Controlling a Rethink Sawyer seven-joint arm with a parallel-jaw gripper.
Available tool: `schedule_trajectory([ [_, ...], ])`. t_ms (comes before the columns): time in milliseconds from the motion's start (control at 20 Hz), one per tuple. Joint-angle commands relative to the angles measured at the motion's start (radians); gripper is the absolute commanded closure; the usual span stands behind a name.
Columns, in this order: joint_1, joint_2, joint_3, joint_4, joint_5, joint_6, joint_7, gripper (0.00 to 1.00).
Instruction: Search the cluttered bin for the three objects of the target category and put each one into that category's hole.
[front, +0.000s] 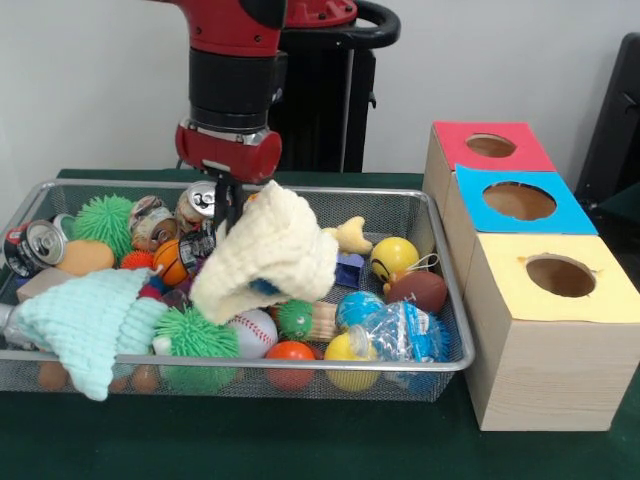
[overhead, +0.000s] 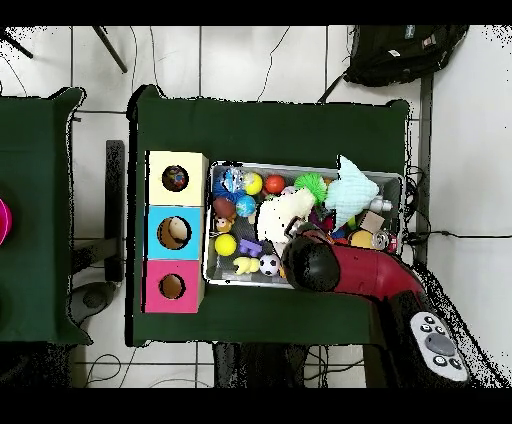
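Note:
My gripper (front: 228, 208) hangs over the left middle of the wire bin (front: 330, 189), shut on the top edge of a cream knitted hat (front: 268, 255). The hat dangles from it, lifted above the toys. In the overhead view the cream hat (overhead: 283, 215) shows beside the arm's wrist, which hides the fingers. A mint knitted hat (front: 90, 320) drapes over the bin's near left corner, and shows as the mint hat (overhead: 352, 190) from above. Three wooden boxes stand right of the bin, with a red-topped hole (front: 490, 145), a blue-topped hole (front: 519, 200) and a yellow-topped hole (front: 560, 275).
The bin is packed with balls, among them a baseball (front: 253, 332), a smiley ball (front: 394, 258) and green spiky balls (front: 104, 220), plus drink cans (front: 35, 245) at the left. From above, something lies inside the yellow box (overhead: 175, 179) and the blue box (overhead: 175, 232).

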Motion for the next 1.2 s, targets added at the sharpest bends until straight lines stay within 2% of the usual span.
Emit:
schedule_trajectory([
  [50, -0.075, -0.05, 0.105, -0.049, -0.069, 0.151, -0.179, 1.0],
  [500, -0.124, -0.085, 0.15, -0.051, -0.107, 0.209, -0.2, 1.0],
  [1200, -0.174, -0.109, 0.201, -0.027, -0.154, 0.23, -0.197, 1.0],
])
